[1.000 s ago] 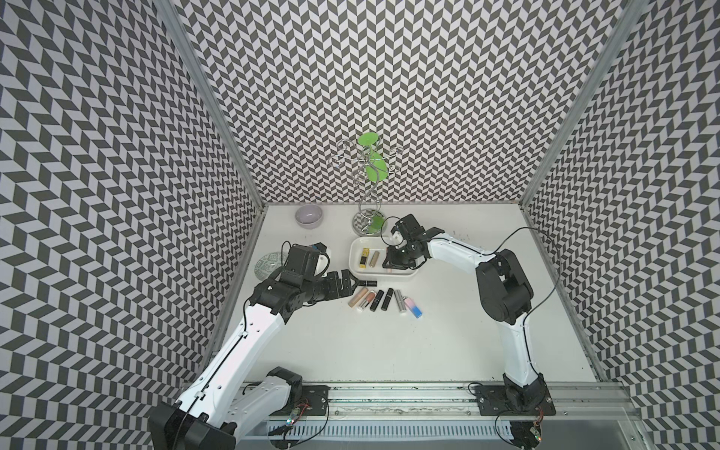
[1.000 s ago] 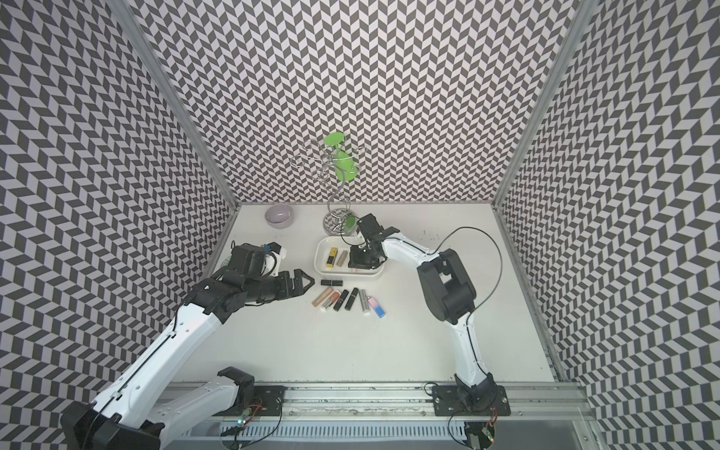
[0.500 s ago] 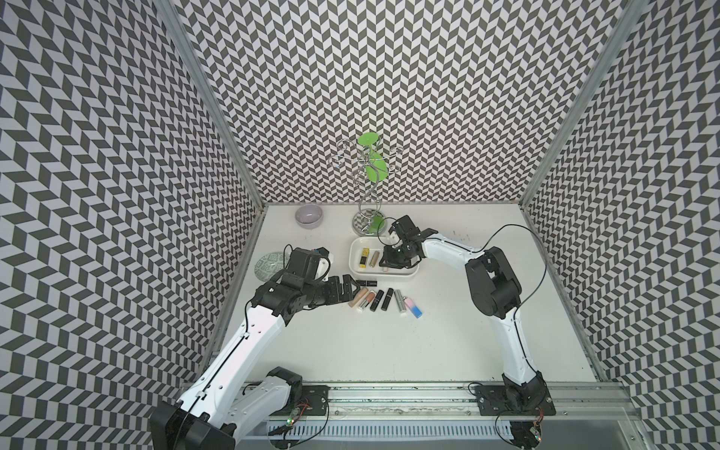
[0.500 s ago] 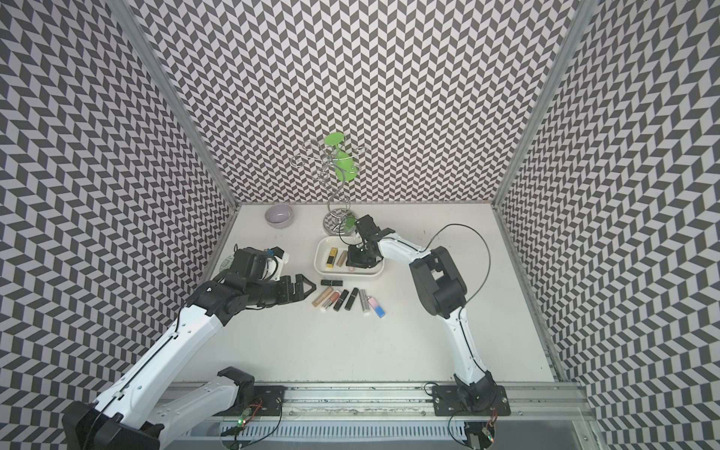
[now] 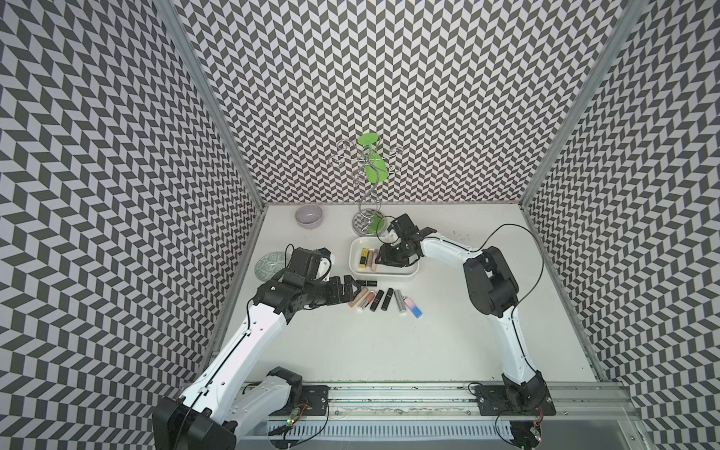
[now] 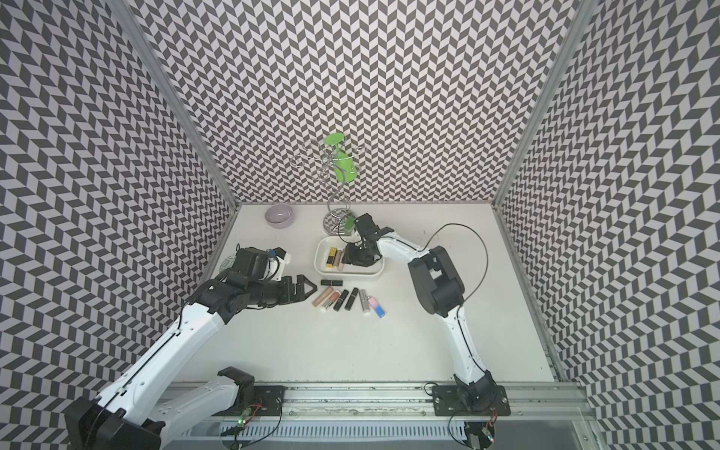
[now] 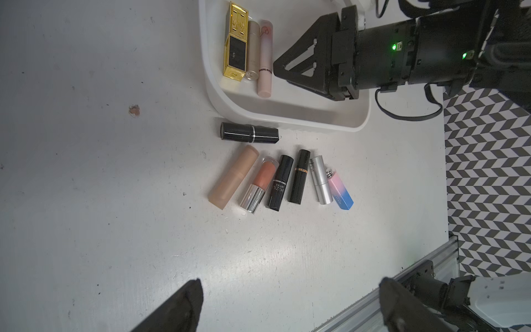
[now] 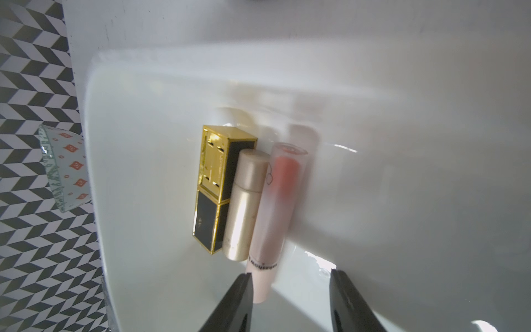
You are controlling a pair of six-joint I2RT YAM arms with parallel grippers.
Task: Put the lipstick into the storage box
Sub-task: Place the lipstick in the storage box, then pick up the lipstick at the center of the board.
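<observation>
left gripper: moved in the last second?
Yes, slightly: the left gripper slid toward the front rail, from beside the lone black lipstick to the tan lipstick.

Your white tabletop (image 5: pixel 428 350) carries the storage box (image 5: pixel 389 276) mid-back, a lilac bowl (image 5: pixel 309 215) near its far-left corner, and seven loose lipsticks (image 5: pixel 376 300).

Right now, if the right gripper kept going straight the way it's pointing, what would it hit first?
Probably the frosted pale pink lipstick tube lying in the white plastic storage box: its near end sits inside the open right gripper. Otherwise the box's floor beside it; height is unclear.
</observation>
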